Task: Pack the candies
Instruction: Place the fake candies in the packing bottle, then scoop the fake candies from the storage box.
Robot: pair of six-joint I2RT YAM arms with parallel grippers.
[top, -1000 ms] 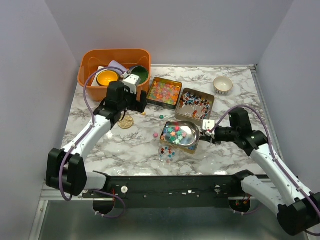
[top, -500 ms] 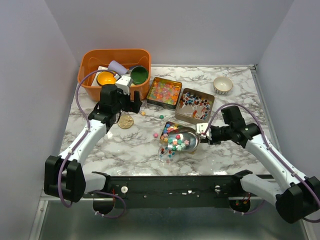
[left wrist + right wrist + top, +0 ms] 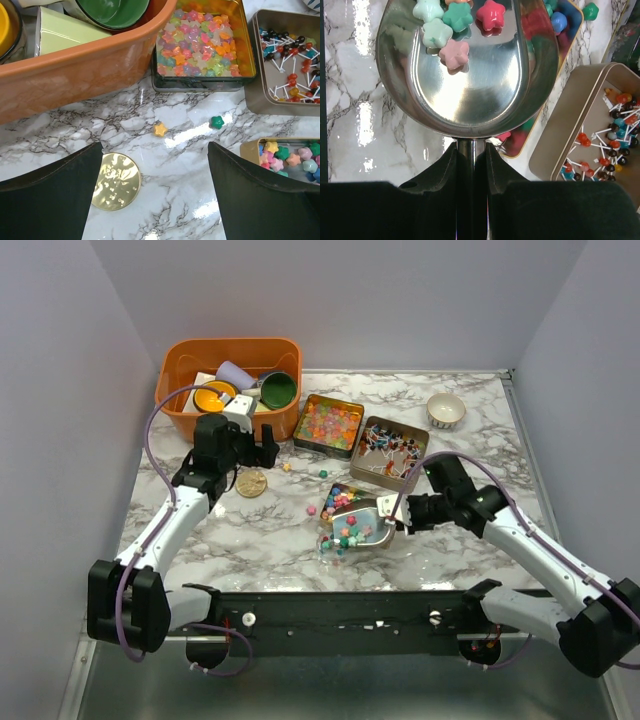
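Left hand: wide open, empty, near the gold lid | right hand: closed on the scoop handle | candies: few in the scoop, most in three tins, some loose on counter

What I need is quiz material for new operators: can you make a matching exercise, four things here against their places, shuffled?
Things:
1. metal scoop
2. gold round lid
3. green cup
4. small white bowl

Places:
A. inside the orange bin
B. gripped by the right gripper
C. flat on the table by the open left gripper
D. near the table's far right corner

Pairs: 1-B, 2-C, 3-A, 4-D
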